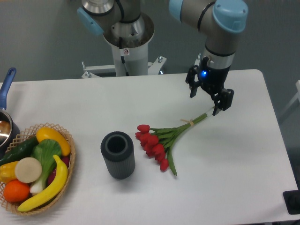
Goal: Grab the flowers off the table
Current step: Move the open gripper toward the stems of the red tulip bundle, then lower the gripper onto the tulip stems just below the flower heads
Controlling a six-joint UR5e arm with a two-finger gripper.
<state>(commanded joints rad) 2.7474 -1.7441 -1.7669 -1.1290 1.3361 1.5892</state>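
The flowers (161, 138) are a bunch of red tulips with smooth rounded heads, long thin green stems and narrow leaves, tied by a pale band partway along the stems. They lie flat on the table (234, 178), a white matte top with rounded corners, a little right of its middle. The bunch's long axis runs on a diagonal: the red heads fan out at the lower left, one leaf trailing toward the near edge, and the pale cut stem ends point up and to the right.

The gripper (205, 99) hangs from the grey arm with its pale blue joint caps, directly over the stem ends. Its two dark fingers are spread apart with nothing between them; the right-hand fingertip overlaps the stem tips in this view, and whether it touches them cannot be told. A small blue light glows on the wrist.

Just left of the tulip heads stands a dark grey ribbed cylinder (117, 154), upright and hollow, apart from the blooms. Well to the left a woven wicker basket (67, 164) holds a banana, an orange, a yellow pepper and greens. A pot with a blue handle (6, 89) sits at the left edge
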